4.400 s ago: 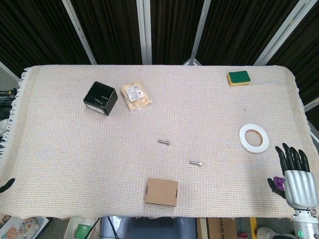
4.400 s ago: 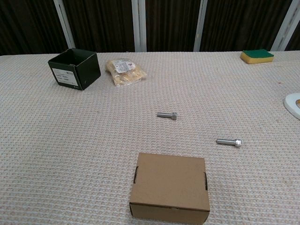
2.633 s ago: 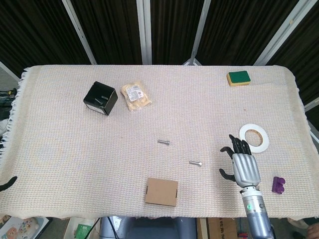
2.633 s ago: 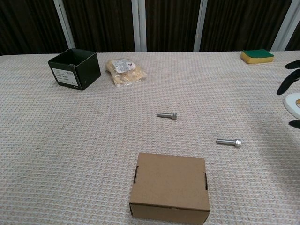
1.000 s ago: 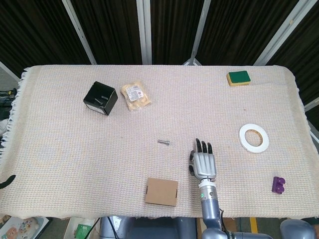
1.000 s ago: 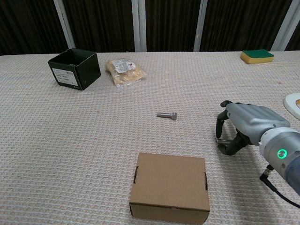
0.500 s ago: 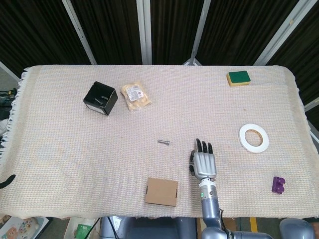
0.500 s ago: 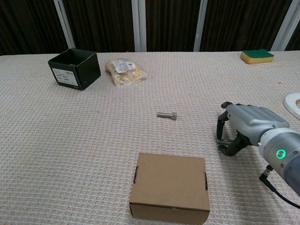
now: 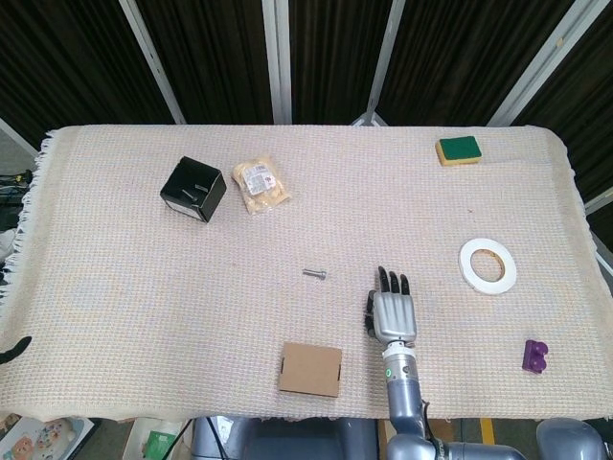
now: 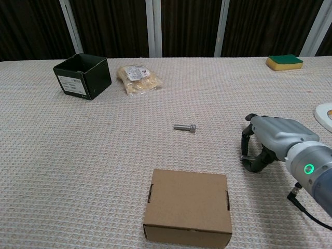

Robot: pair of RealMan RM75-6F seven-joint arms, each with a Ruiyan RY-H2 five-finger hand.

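Note:
My right hand (image 9: 393,314) lies palm down on the woven cloth, right of the middle near the front edge. In the chest view this right hand (image 10: 272,137) has its index finger and thumb curled down around a silver bolt (image 10: 241,157); only the bolt's end shows, still on the cloth. The head view hides that bolt under the hand. A second silver bolt (image 9: 314,274) (image 10: 185,127) lies free, to the hand's left and further back. Of my left hand only a dark fingertip (image 9: 10,351) pokes in at the table's left front corner.
A closed cardboard box (image 9: 310,369) (image 10: 188,206) sits at the front, left of the right hand. Back left stand an open black box (image 9: 193,189) and a snack bag (image 9: 261,185). A green-yellow sponge (image 9: 459,149), white tape roll (image 9: 488,265) and purple piece (image 9: 535,356) lie right.
My right hand has swept in from the table's right front corner to the nearer bolt, settled over it, and its thumb and index finger have drawn in around it. Nothing else moved.

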